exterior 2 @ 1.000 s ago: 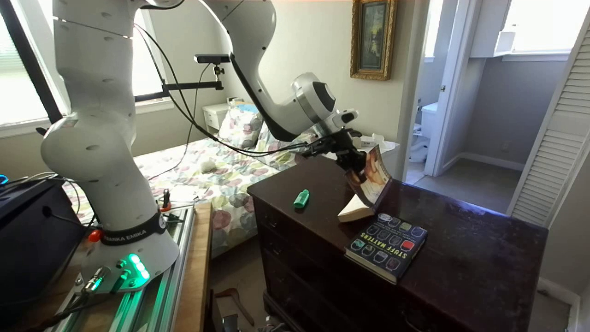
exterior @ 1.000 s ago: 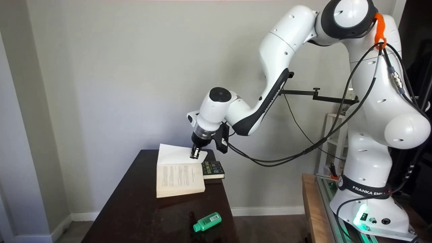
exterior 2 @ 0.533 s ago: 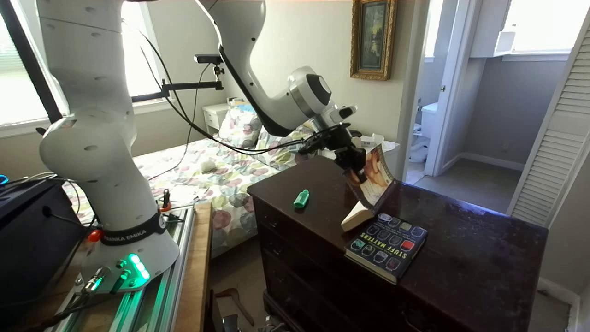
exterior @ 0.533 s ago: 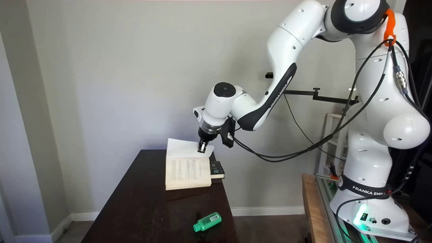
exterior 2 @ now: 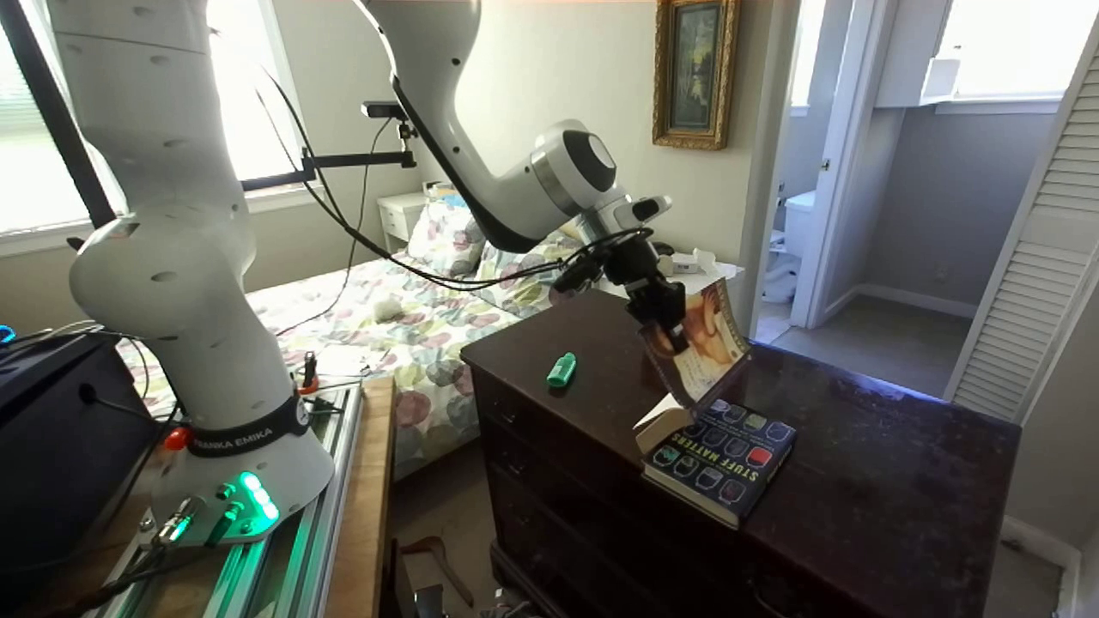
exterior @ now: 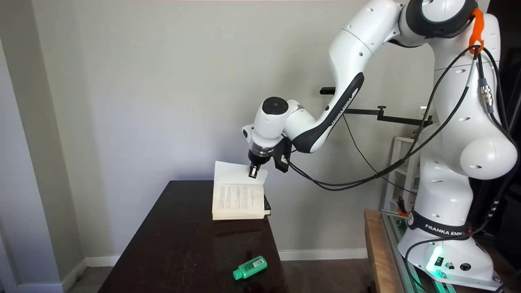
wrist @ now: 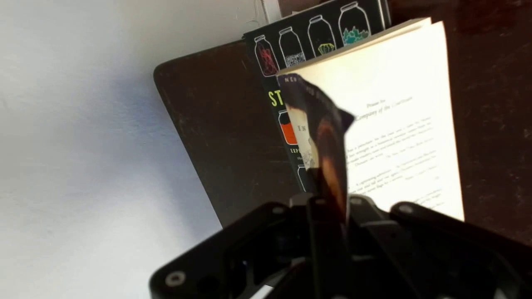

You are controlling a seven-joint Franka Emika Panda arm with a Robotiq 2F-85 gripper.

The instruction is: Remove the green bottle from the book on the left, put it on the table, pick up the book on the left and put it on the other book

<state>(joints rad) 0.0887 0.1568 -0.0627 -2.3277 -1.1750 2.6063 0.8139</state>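
Plainly see the book (exterior: 238, 202) splayed open and tilted, clamped by its cover (wrist: 330, 145) in the gripper (exterior: 253, 174), overlapping the other book (exterior 2: 725, 463) in all three views; cannot tell whether touching it. Farther out, note the bottle (exterior: 250, 267) lying on its side on the table (exterior: 175, 244). Beyond, in an exterior view, find a bed (exterior 2: 429, 339) and a framed picture (exterior 2: 695, 77).
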